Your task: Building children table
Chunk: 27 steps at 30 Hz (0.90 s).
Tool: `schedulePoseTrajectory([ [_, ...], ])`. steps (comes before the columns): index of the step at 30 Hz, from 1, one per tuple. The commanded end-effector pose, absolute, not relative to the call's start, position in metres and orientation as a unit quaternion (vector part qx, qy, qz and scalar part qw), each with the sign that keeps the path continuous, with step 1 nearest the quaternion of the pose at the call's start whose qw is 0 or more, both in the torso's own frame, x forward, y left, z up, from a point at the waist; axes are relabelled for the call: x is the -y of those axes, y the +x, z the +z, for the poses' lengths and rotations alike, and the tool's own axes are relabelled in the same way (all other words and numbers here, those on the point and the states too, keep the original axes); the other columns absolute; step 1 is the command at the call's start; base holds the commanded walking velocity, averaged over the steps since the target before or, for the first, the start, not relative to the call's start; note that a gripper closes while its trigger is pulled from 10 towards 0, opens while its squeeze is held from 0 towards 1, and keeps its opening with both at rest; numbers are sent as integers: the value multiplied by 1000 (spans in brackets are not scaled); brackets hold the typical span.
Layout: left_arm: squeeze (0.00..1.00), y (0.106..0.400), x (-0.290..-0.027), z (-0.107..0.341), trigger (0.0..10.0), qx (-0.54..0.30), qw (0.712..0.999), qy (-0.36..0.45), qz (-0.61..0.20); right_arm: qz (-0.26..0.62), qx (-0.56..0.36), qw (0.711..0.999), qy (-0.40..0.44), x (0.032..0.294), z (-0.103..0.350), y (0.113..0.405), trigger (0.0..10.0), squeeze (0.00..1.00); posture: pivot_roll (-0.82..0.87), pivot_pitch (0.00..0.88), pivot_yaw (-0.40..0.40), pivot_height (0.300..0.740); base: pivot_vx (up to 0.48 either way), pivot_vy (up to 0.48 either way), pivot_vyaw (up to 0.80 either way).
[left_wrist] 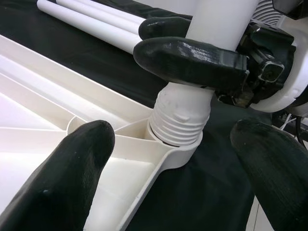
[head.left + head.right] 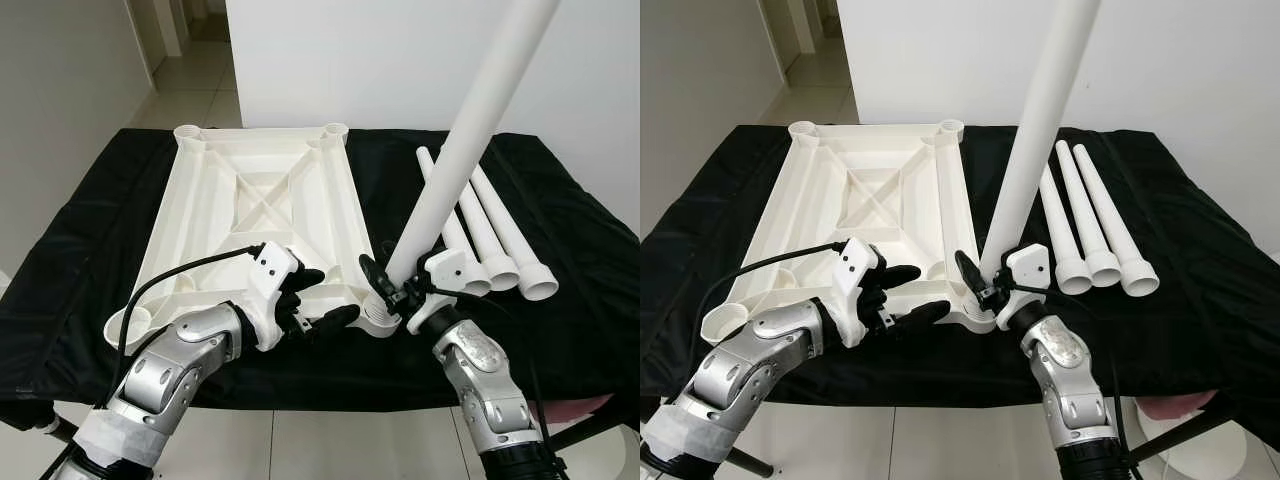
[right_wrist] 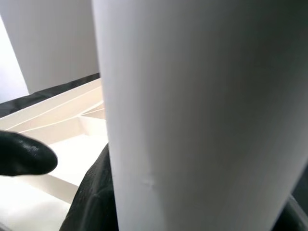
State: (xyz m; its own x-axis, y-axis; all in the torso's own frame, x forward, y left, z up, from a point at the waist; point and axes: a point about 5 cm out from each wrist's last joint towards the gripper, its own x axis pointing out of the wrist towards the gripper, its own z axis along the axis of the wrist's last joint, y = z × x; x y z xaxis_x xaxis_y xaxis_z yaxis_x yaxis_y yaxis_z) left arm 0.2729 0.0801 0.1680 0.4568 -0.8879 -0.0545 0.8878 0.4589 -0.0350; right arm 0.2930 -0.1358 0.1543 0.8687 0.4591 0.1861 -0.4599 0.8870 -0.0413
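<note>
Two silver jointed arms. Left hand point(image 2: 318, 300) and right hand point(image 2: 386, 284): white wrist housings, long black fingers. Black cable loops along left arm; white wrapping at its upper section.

Both silver arms are reaching forward and inward, elbows bent low. Left tool point(image 2: 318, 303) is lying near-horizontal, wrist rolled, its two black fingers point(image 1: 62, 178) spreading wide apart and gripping nothing. Right tool point(image 2: 392, 287) is angling up and inward from a bent wrist, its black fingers point(image 1: 187, 60) closing around a white leg point(image 2: 470, 130), pinching it low, just above the threaded end.
</note>
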Motion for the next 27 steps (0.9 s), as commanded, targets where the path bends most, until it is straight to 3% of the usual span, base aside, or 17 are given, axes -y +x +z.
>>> schedulePoseTrajectory([
  [1, 0, 264, -77, 167, 10000, -38, 822, -6, -568, 198, -21, 980, 20, 147, 113, 291, 10000, 0, 41, 114, 46, 740, 0, 0, 0],
  [8, 0, 263, -77, 167, 10000, -38, 822, -7, -568, 188, -22, 982, 26, 145, 118, 300, 10000, 0, 43, 109, 41, 740, 0, 0, 0],
  [18, 0, 266, -75, 169, 10000, -27, 829, -2, -559, 173, 65, 983, 5, 144, 133, 293, 10000, 0, 44, 106, 25, 740, 0, 0, 0],
  [24, 0, 274, -73, 173, 10000, -18, 843, -11, -538, 179, 96, 978, 40, 141, 149, 287, 10000, 0, 38, 108, 19, 740, 0, 0, 0],
  [27, 0, 279, -71, 182, 10000, -8, 839, -8, -545, 223, 91, 970, 27, 134, 162, 286, 10000, 0, 42, 106, 7, 740, 0, 0, 0],
])
